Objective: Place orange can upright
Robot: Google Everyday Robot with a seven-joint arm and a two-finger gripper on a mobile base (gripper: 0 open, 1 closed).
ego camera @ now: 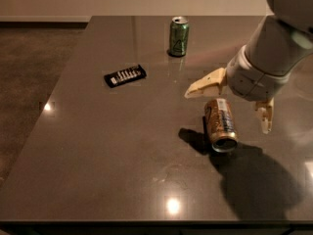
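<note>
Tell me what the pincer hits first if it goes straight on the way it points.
Probably the orange can, lying on its side on the table: the open pincer hangs above it, a finger on either side. How far above is unclear.

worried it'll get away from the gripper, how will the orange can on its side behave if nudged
Lying on its side on the glossy table, the orange can will probably roll if nudged sideways. Its thin metal wall may dent under a hard squeeze. The open gripper hovers above it.

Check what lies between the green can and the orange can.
Camera view: one finger of the open gripper, which hangs over the orange can; otherwise bare table.
</note>
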